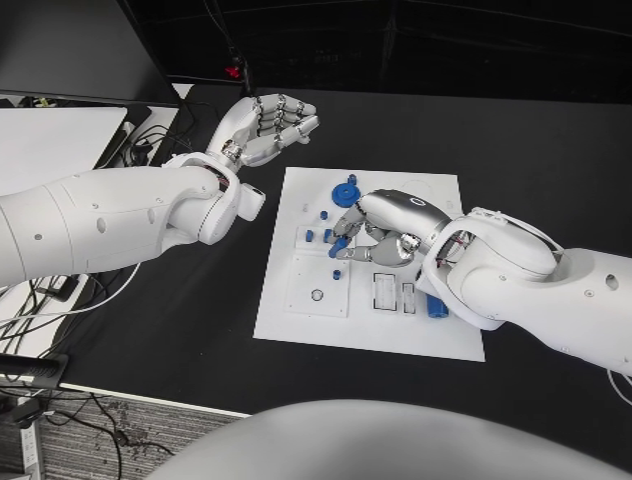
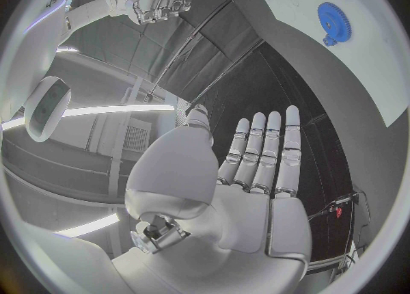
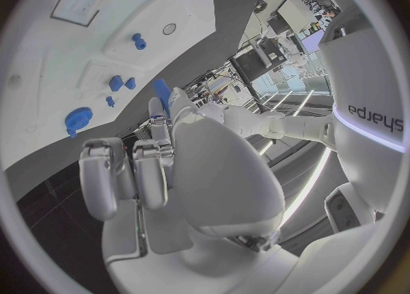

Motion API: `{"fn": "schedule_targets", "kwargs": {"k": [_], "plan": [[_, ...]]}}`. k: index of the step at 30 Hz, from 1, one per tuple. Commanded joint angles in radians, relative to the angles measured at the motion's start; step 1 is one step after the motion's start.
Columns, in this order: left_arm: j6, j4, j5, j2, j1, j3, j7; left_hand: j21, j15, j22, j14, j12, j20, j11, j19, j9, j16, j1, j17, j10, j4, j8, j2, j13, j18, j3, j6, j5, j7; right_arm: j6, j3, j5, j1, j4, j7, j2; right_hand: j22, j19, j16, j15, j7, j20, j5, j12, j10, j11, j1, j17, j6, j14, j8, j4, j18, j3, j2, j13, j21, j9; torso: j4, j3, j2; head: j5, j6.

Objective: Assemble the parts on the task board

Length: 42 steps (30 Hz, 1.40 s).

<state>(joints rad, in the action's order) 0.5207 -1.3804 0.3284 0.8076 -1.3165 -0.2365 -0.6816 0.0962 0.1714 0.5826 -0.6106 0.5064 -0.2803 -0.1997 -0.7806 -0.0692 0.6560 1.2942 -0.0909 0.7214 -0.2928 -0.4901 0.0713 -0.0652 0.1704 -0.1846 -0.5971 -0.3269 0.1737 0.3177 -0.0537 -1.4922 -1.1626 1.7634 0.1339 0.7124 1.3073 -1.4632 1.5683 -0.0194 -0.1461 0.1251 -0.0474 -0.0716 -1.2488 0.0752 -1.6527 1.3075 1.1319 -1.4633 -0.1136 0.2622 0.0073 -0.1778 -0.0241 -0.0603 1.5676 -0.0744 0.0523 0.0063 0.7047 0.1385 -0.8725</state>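
Task board [image 1: 295, 325] sits mid-table in front of you, a white plate with small blue parts on its far half. Starting at your left, the left hand [image 1: 269, 125] is raised off the board beyond its far left corner, fingers straight and apart, holding nothing. On the board's far edge lies a blue gear [image 1: 346, 192]. Further right, the right hand [image 1: 378, 228] hovers over the board's middle, pinching a blue part [image 1: 339, 245] in its fingertips.
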Motion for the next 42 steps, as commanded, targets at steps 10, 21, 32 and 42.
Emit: {"fn": "schedule_targets", "kwargs": {"k": [10, 21, 32, 42], "plan": [[-0.007, 0.001, -0.004, -0.003, -0.001, 0.001, -0.008, 0.006, 0.000, -0.001, -0.007, 0.005, 0.001, 0.007, -0.009, 0.001, 0.006, 0.011, 0.001, 0.000, 0.002, -0.004, 0.001, 0.002, 0.011, 0.005, -0.003, -0.004, 0.064, -0.135, 0.000, -0.073, 0.012, -0.030, -0.015, -0.045, 0.263, -0.108, 0.002, 0.007, 0.016, -0.007, -0.007, 0.006, -0.006, 0.000, -0.002, 0.263, 0.023, -0.108, -0.003, 0.005, -0.007, -0.002, 0.003, 0.000, 0.003, -0.010, 0.0002, 0.0011, 0.000, 0.016, 0.000], [-0.005, -0.002, -0.004, -0.001, -0.001, 0.001, -0.009, 0.006, 0.000, -0.001, -0.007, 0.005, 0.001, 0.007, -0.009, 0.001, 0.006, 0.012, 0.002, 0.000, 0.002, -0.005, 0.002, 0.002, 0.011, 0.005, -0.003, -0.005, 0.064, -0.153, -0.001, -0.092, 0.020, -0.044, -0.031, -0.068, 0.263, -0.108, 0.002, 0.007, 0.016, -0.007, -0.008, 0.007, -0.005, 0.000, -0.003, 0.263, 0.022, -0.108, -0.002, 0.004, -0.007, -0.004, 0.004, 0.000, 0.003, -0.009, 0.0009, 0.0001, -0.001, 0.010, 0.000], [-0.005, 0.000, -0.004, -0.001, -0.001, 0.001, -0.009, 0.006, 0.000, -0.001, -0.007, 0.005, 0.001, 0.007, -0.009, 0.001, 0.006, 0.012, 0.002, 0.000, 0.002, -0.005, 0.002, 0.002, 0.011, 0.005, -0.003, -0.005, 0.064, -0.178, -0.001, -0.113, 0.024, -0.054, -0.035, -0.093, 0.263, -0.108, 0.002, 0.007, 0.015, -0.007, -0.010, 0.008, -0.004, 0.000, -0.005, 0.263, 0.021, -0.108, -0.001, 0.003, -0.007, -0.006, 0.005, 0.000, 0.003, -0.009, 0.0002, 0.0004, 0.000, 0.007, 0.000], [-0.006, -0.001, -0.004, -0.001, -0.001, 0.001, -0.009, 0.006, 0.000, -0.001, -0.007, 0.005, 0.001, 0.007, -0.009, 0.001, 0.006, 0.012, 0.002, 0.000, 0.002, -0.005, 0.002, 0.002, 0.011, 0.005, -0.003, -0.005, 0.064, -0.222, -0.001, -0.136, 0.036, -0.067, -0.021, -0.108, 0.263, -0.108, 0.002, 0.007, 0.014, -0.007, -0.010, 0.009, -0.002, 0.001, -0.007, 0.263, 0.020, -0.108, 0.001, 0.001, -0.007, -0.008, 0.005, 0.000, 0.003, -0.009, -0.0015, -0.0002, 0.000, 0.006, 0.000]]}}
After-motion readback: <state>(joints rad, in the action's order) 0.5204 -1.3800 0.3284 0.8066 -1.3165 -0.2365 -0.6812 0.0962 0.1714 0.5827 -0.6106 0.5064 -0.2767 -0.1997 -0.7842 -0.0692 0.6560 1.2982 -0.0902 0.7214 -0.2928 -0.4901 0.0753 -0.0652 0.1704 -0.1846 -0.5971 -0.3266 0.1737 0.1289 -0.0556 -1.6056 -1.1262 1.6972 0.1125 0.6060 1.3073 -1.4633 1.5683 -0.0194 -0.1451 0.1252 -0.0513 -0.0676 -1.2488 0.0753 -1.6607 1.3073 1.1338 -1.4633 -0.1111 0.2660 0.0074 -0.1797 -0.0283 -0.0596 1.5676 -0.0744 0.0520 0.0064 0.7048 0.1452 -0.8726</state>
